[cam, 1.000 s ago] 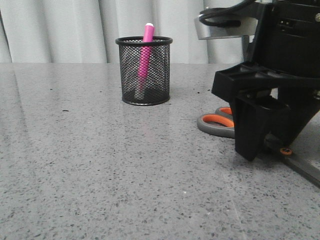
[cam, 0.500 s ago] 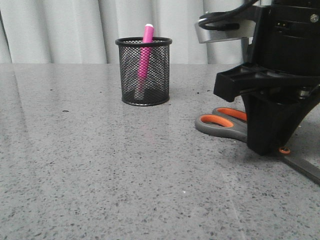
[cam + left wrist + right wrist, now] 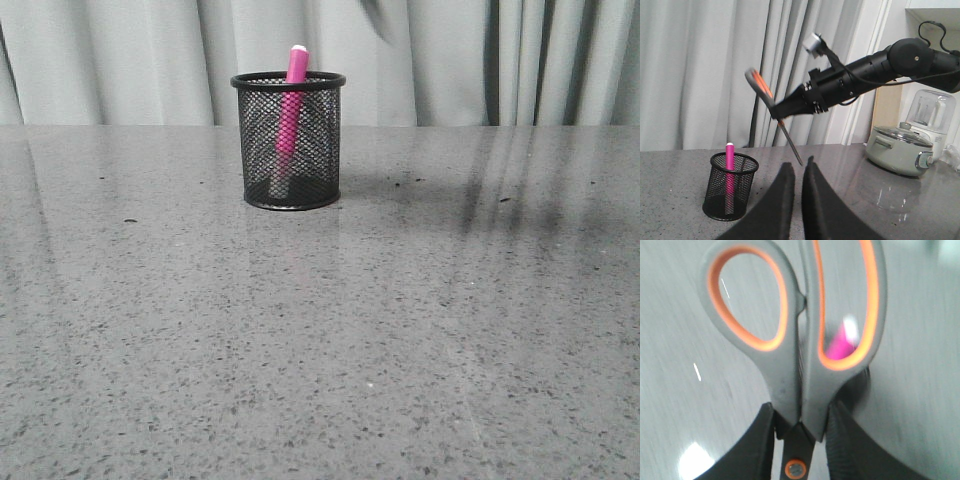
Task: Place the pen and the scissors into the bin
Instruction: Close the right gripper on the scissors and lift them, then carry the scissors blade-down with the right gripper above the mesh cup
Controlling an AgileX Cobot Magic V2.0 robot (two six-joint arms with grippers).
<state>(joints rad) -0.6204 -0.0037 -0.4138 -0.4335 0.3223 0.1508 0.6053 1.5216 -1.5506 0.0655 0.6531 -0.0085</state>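
The black mesh bin (image 3: 316,150) stands upright at the far middle of the table with the pink pen (image 3: 296,62) upright inside it. Neither gripper shows in the front view. In the left wrist view, my right gripper (image 3: 776,111) holds the scissors (image 3: 759,82) in the air, handles up and blades pointing down, above and to the side of the bin (image 3: 743,190) and pen (image 3: 730,152). In the right wrist view, the right gripper (image 3: 801,407) is shut on the scissors (image 3: 785,385) near the orange pivot; the pen (image 3: 840,347) shows through a handle loop. My left gripper (image 3: 799,165) is shut and empty.
A grey speckled table (image 3: 400,350) runs back to pale curtains. In the left wrist view a pale green lidded pot (image 3: 897,147) and a clear jar appliance (image 3: 932,117) stand at the table's far side beyond the right arm.
The right arm was low over the scissors on the table at the right. It has lifted them off the table and risen out of the front view.
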